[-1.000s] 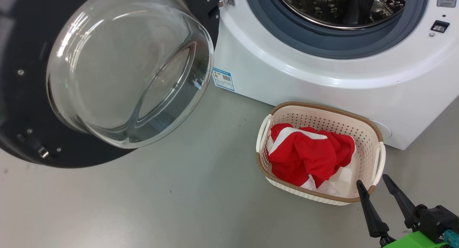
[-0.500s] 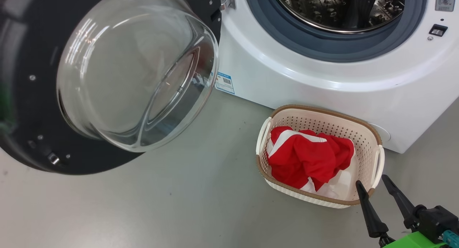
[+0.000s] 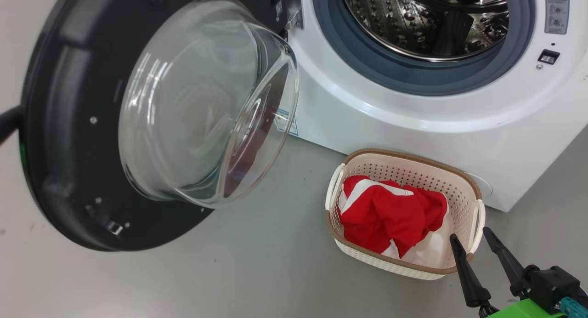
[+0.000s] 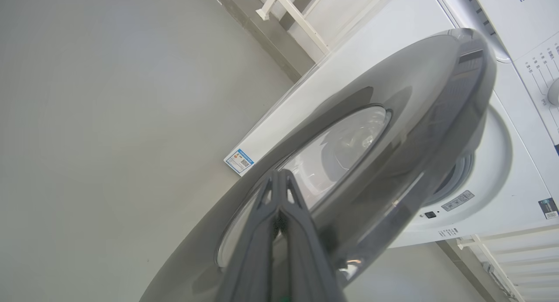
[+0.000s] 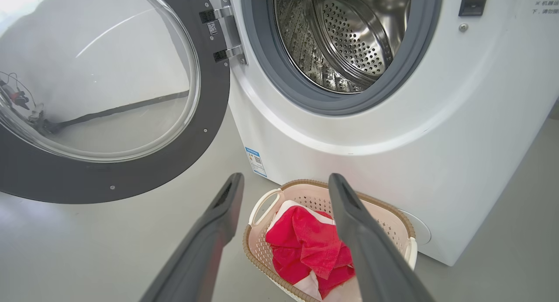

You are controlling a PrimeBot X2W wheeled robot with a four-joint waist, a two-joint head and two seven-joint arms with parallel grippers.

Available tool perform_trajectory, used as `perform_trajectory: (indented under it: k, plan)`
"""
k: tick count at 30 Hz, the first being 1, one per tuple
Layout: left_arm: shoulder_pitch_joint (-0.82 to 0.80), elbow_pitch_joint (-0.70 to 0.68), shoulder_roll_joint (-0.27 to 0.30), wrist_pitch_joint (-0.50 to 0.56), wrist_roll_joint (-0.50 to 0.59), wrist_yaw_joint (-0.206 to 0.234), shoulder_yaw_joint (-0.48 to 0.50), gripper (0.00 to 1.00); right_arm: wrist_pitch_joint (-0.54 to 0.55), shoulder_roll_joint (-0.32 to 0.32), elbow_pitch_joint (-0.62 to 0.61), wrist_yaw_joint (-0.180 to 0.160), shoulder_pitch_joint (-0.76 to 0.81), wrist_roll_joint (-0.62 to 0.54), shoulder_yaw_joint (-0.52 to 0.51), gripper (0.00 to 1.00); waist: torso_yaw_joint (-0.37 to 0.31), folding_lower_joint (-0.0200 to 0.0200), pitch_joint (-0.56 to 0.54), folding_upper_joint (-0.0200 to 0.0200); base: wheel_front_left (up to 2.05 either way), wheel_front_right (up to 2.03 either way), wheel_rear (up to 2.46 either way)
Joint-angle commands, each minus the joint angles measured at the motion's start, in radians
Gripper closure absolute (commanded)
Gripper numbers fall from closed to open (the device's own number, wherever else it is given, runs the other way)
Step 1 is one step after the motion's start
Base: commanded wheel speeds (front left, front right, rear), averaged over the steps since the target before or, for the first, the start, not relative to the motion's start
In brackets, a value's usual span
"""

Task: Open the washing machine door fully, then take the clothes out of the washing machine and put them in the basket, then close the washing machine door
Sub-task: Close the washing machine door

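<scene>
**Grey floor, white rails at its edges**

A smooth, pale grey floor (image 3: 257,272) spreads matte under everything, marked by a few faint dark specks. Along its far edge runs a darker grey, concrete-looking strip (image 4: 262,33). Beside that strip stands a white frame of thin straight bars (image 4: 303,24). Similar white bars (image 4: 489,267) show at the floor's opposite edge.

The door (image 3: 59,139) stands swung out at the left, its glass bowl (image 3: 202,106) bulging toward the washer (image 3: 413,125); the drum mouth (image 3: 427,24) is unblocked from the front. Between door and basket (image 3: 413,174) lies bare floor (image 3: 275,263); the basket sits just before the washer.
</scene>
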Motion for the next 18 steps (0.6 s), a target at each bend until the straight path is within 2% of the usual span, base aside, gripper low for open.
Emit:
perform_trajectory:
  k: [1,10,18]
  plan:
    - [0.016,-0.045,0.054,0.018,-0.018,-0.014,0.004,1.0,-0.006,-0.011,-0.019,0.008,-0.009,-0.013,0.026,0.0,-0.004,0.0,-0.01,0.0,0.0,0.0,0.0]
    - [0.095,-0.21,0.075,0.07,-0.139,-0.014,-0.094,1.0,-0.006,0.009,-0.015,0.008,0.004,-0.012,0.02,0.0,-0.027,0.0,-0.042,0.0,0.0,0.0,0.0]
    - [0.141,-0.331,0.07,0.068,-0.196,-0.014,-0.19,1.0,-0.006,0.018,-0.015,0.008,0.01,-0.014,0.013,0.0,-0.049,0.0,-0.049,0.0,0.0,0.0,0.0]
